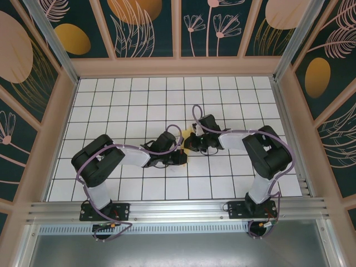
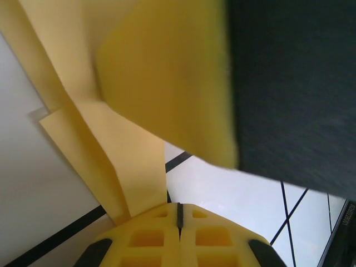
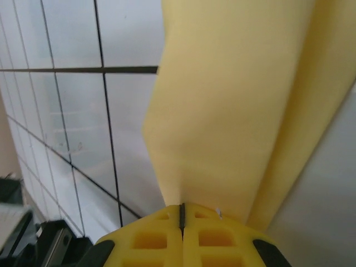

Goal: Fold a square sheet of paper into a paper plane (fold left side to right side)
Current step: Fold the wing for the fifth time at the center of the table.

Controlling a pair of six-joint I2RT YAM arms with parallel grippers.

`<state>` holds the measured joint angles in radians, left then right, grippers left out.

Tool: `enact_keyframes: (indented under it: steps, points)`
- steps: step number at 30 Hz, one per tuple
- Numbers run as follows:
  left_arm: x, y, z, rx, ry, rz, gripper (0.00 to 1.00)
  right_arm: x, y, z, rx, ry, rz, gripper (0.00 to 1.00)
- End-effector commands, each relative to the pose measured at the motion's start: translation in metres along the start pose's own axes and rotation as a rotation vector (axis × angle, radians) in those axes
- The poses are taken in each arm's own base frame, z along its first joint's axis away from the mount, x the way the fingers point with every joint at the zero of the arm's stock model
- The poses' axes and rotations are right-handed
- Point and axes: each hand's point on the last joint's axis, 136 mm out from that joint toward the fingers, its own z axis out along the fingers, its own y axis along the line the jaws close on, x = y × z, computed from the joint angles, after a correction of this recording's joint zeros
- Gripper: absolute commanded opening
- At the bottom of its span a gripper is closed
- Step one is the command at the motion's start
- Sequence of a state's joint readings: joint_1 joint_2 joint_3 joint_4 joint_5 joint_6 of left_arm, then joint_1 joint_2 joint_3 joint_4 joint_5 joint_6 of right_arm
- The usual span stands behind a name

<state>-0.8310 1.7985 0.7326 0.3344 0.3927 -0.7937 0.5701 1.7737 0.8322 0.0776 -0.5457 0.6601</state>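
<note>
Yellow fingertips first: left gripper (image 2: 179,214) is closed pad to pad, with the yellow paper (image 2: 128,161) running into its tips just left of the seam. Right gripper (image 3: 182,214) is the same, clamped tight, with paper rising straight out of its tips. I read both as pinching the sheet, though on the left I can't tell how much paper is actually in the bite.

From above, the paper sits mid-table, mostly hidden between the two wrists, which are just beside each other. It's creased into several layers and held up off the tiled table (image 1: 111,100), not lying flat.

Risks as I see them:
- Two pinches on thin paper: any pull apart or twist could tear it, or yank it out of the shallower bite.
- Layers are bowed, so pressing down now could set a crooked crease, with the left edge missing the right edge.
- Wrists are so close that a folding sweep could clip the other arm.
- Releasing in the air could let the sheet spring open.
</note>
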Motion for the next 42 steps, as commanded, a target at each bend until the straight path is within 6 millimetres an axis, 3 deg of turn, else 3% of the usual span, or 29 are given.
enact_keyframes:
  steps: [1, 13, 17, 32, 42]
  points:
    - [0.029, 0.029, 0.004, -0.083, 0.091, -0.052, 0.04, -0.014, -0.007, 0.004, 0.076, -0.038, -0.023, 0.07]
    - [0.035, 0.032, 0.004, -0.084, 0.102, -0.056, 0.03, -0.032, -0.039, 0.008, 0.225, -0.070, -0.034, 0.07]
    - [0.035, 0.033, 0.003, -0.083, 0.101, -0.060, 0.03, -0.035, -0.039, 0.009, 0.228, -0.078, -0.052, 0.07]
    - [0.038, 0.034, 0.003, -0.084, 0.105, -0.065, 0.03, -0.102, -0.066, -0.011, 0.206, -0.184, -0.018, 0.07]
    - [0.040, 0.035, 0.001, -0.082, 0.103, -0.068, 0.03, -0.135, -0.083, -0.011, 0.227, -0.193, -0.003, 0.07]
